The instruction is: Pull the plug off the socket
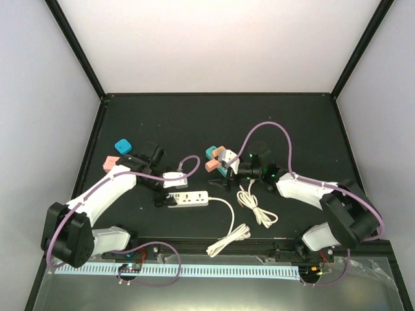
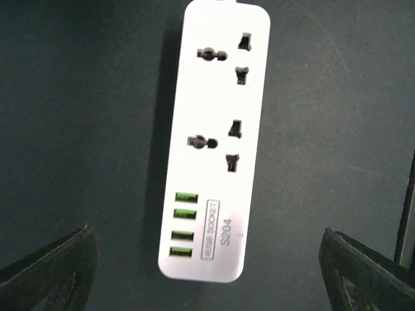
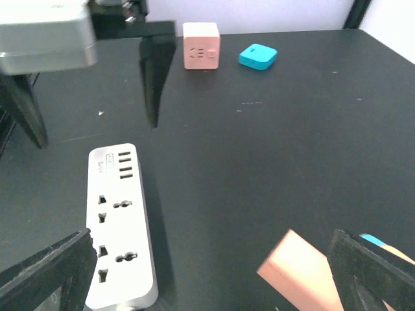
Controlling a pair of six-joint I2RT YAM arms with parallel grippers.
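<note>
The white socket strip (image 1: 188, 199) lies flat on the black table, and both of its sockets (image 2: 224, 133) are empty. My left gripper (image 1: 162, 199) hangs open right above its USB end (image 2: 194, 249), one finger (image 2: 52, 272) on each side and not touching. My right gripper (image 1: 225, 176) is open to the right of the strip (image 3: 120, 227). A pink plug (image 3: 301, 269) sits on a teal socket strip just inside its right finger (image 3: 369, 275). In the top view the same pink plug (image 1: 213, 165) sits in a small cluster.
Another pink plug sits beside the pink plug. A pink cube (image 1: 110, 162) and a teal block (image 1: 123, 146) sit at the far left. The strip's white cable (image 1: 230, 227) and a coiled cord (image 1: 256, 208) lie near the front.
</note>
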